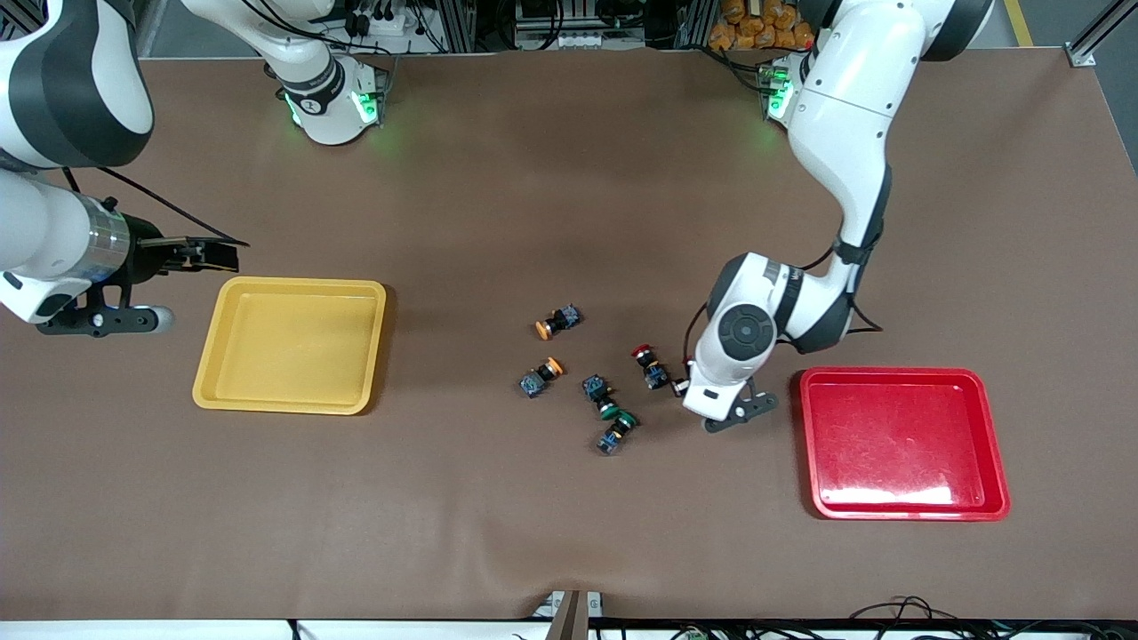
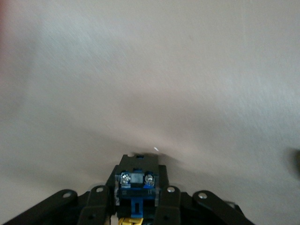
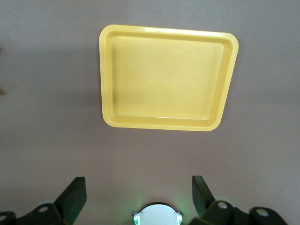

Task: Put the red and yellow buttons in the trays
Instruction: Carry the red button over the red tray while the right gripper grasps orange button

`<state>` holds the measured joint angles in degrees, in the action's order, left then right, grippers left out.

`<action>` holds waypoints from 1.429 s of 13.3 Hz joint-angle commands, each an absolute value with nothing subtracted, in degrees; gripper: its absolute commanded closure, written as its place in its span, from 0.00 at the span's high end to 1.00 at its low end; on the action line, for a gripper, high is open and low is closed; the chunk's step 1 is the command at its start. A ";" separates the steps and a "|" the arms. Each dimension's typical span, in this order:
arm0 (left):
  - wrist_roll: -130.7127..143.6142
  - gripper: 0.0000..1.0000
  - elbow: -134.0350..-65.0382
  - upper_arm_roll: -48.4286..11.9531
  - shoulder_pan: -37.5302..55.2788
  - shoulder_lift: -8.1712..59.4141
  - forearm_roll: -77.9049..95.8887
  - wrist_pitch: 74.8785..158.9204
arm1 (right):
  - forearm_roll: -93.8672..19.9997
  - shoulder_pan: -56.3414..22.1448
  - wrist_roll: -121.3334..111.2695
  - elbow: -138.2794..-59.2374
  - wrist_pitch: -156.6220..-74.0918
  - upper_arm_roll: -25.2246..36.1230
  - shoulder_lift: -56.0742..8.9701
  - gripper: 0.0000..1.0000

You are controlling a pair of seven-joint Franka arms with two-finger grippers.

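Observation:
My left gripper (image 2: 137,194) is shut on a button (image 2: 137,180) with a black body and a blue base; its cap is hidden. In the front view the left gripper (image 1: 711,411) is low over the table between the loose buttons and the red tray (image 1: 902,382), which holds nothing. One red button (image 1: 650,364) lies beside that hand. Two orange-yellow buttons (image 1: 558,322) (image 1: 540,377) lie toward the middle. The yellow tray (image 1: 213,356) (image 3: 108,75) holds nothing. My right gripper (image 1: 206,254) (image 3: 138,187) is open and empty, in the air beside the yellow tray.
Two green-capped switches (image 1: 600,396) (image 1: 616,431) lie close together, nearer the front camera than the red button. The brown mat (image 1: 569,533) covers the table. The right arm's base (image 3: 157,214) shows in the right wrist view.

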<state>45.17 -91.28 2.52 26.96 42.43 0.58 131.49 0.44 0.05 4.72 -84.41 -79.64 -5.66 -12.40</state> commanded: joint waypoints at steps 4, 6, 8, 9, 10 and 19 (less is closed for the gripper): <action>28.33 0.00 -92.02 2.99 17.07 35.42 -0.53 126.04 | -6.47 -6.06 31.22 -83.06 -84.79 -5.98 -17.13 1.00; 23.49 0.00 -92.11 2.99 14.51 35.33 -0.53 125.51 | -13.24 -7.38 41.53 -83.14 -89.80 -5.98 -19.32 1.00; 17.43 0.00 -92.55 2.99 11.61 35.16 -0.53 125.33 | -16.95 -10.62 52.50 -83.06 -95.07 -5.89 -21.52 1.00; 14.97 0.00 -92.55 2.99 10.30 35.16 -0.88 124.46 | -16.79 -12.55 57.69 -82.97 -97.79 -5.89 -22.75 1.00; 12.42 0.00 -92.64 2.99 8.63 35.16 -2.62 124.28 | -16.79 -14.22 62.27 -82.88 -100.78 -5.89 -24.07 1.00; -10.43 0.00 -93.86 2.73 -3.33 38.32 -10.11 133.66 | -15.56 -24.87 77.87 -82.79 -129.26 -5.54 -39.18 1.00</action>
<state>-6.01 -92.56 3.33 -1.47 38.19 -8.64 129.95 -15.74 -24.21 77.06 -84.54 -126.51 -6.18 -36.00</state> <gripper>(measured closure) 0.665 0.000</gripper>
